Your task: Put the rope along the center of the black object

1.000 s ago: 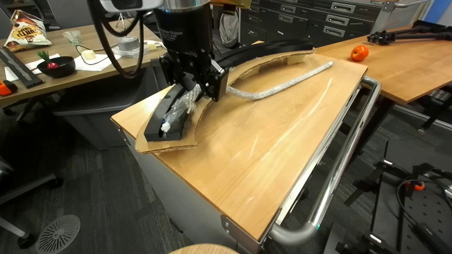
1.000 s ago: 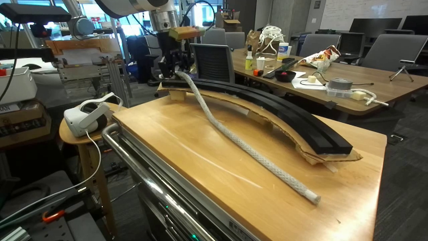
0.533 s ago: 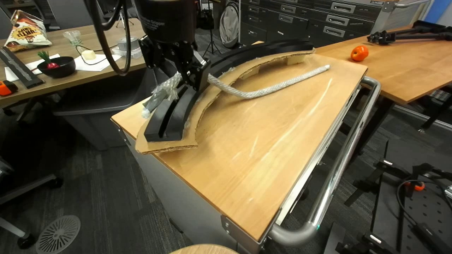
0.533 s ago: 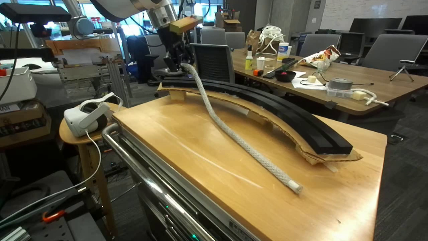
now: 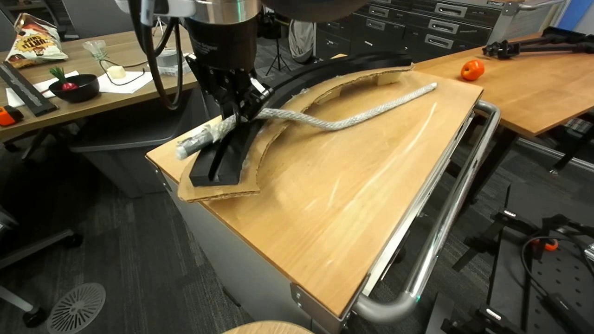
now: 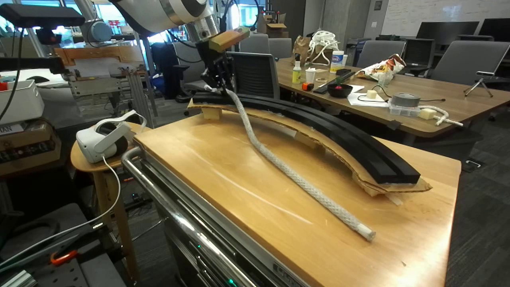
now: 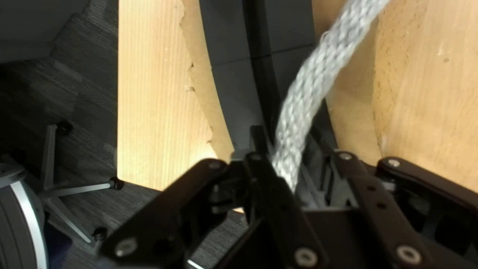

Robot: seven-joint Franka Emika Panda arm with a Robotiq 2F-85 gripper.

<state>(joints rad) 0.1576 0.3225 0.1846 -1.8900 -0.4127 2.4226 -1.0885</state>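
The pale grey-white rope [image 5: 341, 123] runs from my gripper [image 5: 240, 116] down onto the wooden tabletop in both exterior views [image 6: 295, 175]. The black object [image 6: 338, 127] is a curved band with a groove along its middle. My gripper is opening on the rope near its taped end [image 5: 185, 149], low over one end part of the band. The taped end sticks out past the band's outer side. In the wrist view the rope [image 7: 321, 71] passes between the fingers and crosses the black band [image 7: 231, 74] at an angle. The finger contact is partly hidden.
Curved cardboard [image 5: 253, 182] on small blocks supports the black band. The wooden cart top [image 6: 223, 159] has a metal handle [image 6: 175, 215] along one side. A stool with a white headset [image 6: 101, 137] stands nearby. Another table [image 6: 438, 91] holds a bowl and several items.
My gripper moved sideways and up with the rope, then came lower and tilted. The taped end shifted from over the groove to outside the band. The free end slid slightly on the tabletop.
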